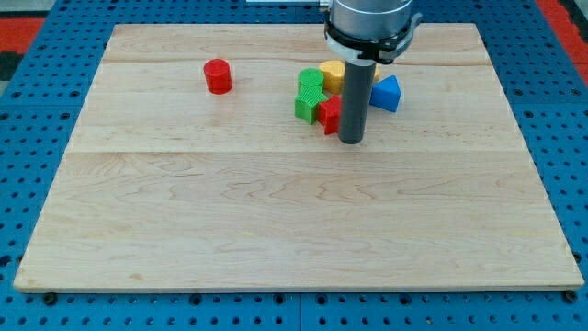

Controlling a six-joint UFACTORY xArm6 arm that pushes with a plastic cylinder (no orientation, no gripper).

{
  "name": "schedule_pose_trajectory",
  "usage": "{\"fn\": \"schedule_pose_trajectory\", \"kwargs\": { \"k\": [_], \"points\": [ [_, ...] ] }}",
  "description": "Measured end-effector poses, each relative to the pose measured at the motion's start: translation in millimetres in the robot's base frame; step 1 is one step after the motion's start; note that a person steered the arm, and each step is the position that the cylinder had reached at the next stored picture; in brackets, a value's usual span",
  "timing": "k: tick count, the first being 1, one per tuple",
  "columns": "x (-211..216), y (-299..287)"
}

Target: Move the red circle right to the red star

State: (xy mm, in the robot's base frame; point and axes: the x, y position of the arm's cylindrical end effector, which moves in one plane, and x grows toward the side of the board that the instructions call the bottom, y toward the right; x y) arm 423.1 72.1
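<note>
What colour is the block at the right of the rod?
Blue, seen in the camera view.

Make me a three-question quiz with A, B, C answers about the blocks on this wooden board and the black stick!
1. Where is the red circle?
A. at the view's left of the cluster
B. at the view's bottom edge
C. under the rod

2. How many green blocks show?
A. none
B. two
C. five

3. My tip is
A. touching the red circle
B. off the board
C. right beside the red star

Answers: 1 A, it stands alone, apart to the left. 2 B, one green block sits above another green block. 3 C, the rod's end stands at the star's right side.
</note>
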Motion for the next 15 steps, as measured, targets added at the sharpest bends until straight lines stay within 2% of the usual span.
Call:
{"fn": "schedule_pose_trajectory", "kwargs": {
  "k": [1,2,3,4,6,7,8,9,11,12,13,14,15],
  "points": [
    [-12,10],
    [1,21],
    [29,-34],
    [29,-165],
    [-77,-196],
    [-123,-233],
    [-112,-172],
    [-51,-180],
    [-123,-160],
    [-47,-162],
    [-30,-164],
    [-16,-93],
    [43,-75]
  ]
}}
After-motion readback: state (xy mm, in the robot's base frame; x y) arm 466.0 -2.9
